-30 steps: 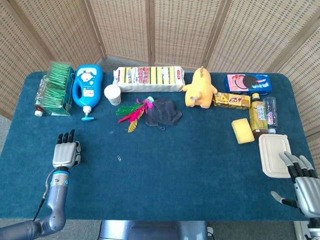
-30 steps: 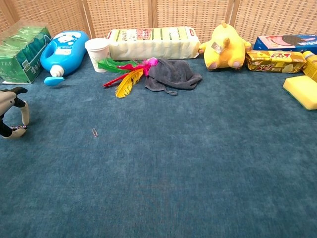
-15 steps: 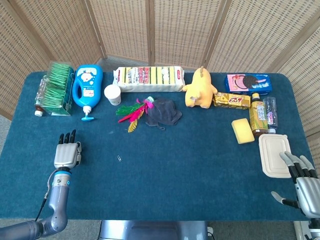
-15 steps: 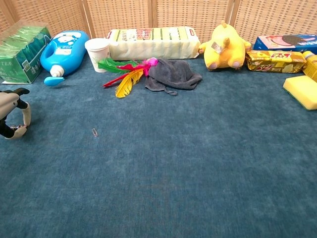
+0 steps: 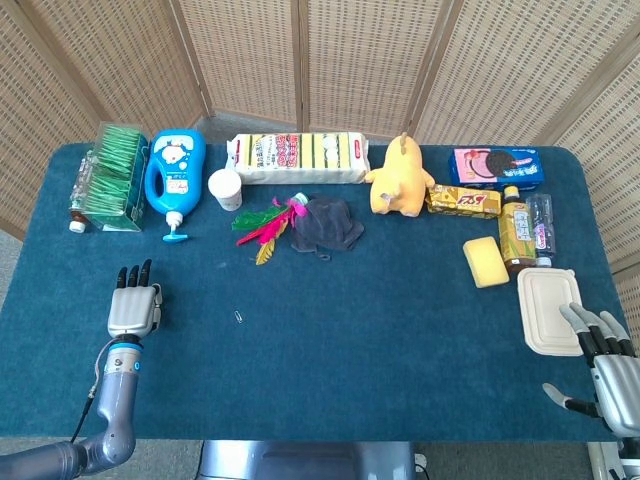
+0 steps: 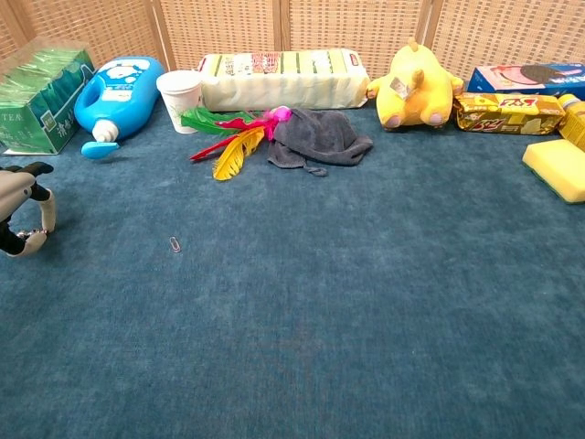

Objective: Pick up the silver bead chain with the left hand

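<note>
Head view: left hand (image 5: 134, 305) hovers low over the blue table (image 5: 380, 350) near its left edge, fingers straight and apart. A small silver paper clip (image 5: 239, 317) lies on the cloth to its right, apart from it. Right hand (image 5: 605, 370) sits at the table's near right corner, fingers spread, empty, beside a white lidded container (image 5: 548, 310).

Chest view: left hand (image 6: 20, 208) shows at the frame's left edge, thumb and finger curved apart, a small patterned thing between their tips. The paper clip (image 6: 175, 244) lies well right of it, in front of the coloured feathers (image 6: 228, 135) and grey cloth (image 6: 320, 135).
</note>
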You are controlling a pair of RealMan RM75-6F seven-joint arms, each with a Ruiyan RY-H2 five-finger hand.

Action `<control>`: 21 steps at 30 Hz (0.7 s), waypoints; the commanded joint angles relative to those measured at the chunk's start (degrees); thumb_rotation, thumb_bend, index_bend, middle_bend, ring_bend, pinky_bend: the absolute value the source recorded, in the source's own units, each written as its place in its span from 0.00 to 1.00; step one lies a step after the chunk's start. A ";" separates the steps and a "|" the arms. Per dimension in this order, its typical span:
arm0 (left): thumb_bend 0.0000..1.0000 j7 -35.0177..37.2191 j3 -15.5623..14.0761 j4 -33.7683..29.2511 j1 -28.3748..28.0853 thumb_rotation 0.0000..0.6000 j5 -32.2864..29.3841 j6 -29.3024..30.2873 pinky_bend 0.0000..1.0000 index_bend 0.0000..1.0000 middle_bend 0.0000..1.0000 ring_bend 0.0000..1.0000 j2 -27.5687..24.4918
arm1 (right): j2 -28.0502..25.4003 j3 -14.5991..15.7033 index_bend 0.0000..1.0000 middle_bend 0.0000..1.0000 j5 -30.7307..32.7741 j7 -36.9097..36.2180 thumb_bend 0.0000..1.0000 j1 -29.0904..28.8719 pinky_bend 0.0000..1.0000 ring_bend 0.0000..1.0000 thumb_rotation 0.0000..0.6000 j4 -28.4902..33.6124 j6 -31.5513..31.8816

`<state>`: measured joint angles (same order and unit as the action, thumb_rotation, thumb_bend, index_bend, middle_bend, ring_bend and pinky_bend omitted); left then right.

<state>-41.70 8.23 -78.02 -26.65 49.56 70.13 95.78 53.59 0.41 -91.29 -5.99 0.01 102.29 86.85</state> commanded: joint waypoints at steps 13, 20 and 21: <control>0.85 1.19 -0.39 -4.56 0.68 1.00 2.30 1.34 0.00 0.54 0.00 0.00 -2.53 | -0.19 -0.01 0.00 0.01 -0.04 -0.61 0.00 0.06 0.00 0.11 1.00 -0.01 0.17; 0.85 2.31 -0.77 -9.03 1.16 1.00 4.77 2.60 0.00 0.54 0.00 0.00 -5.04 | -0.19 -0.04 0.00 0.01 0.04 -0.61 0.00 0.04 0.00 0.11 1.00 0.02 0.16; 0.85 2.43 -0.81 -9.65 1.21 1.00 5.08 2.75 0.00 0.54 0.00 0.00 -5.39 | -0.18 -0.04 0.00 0.01 0.05 -0.60 0.00 0.04 0.00 0.11 1.00 0.01 0.16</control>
<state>-39.60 7.53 -86.77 -25.59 54.02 72.52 91.03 53.40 0.37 -91.24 -6.59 0.05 102.30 87.01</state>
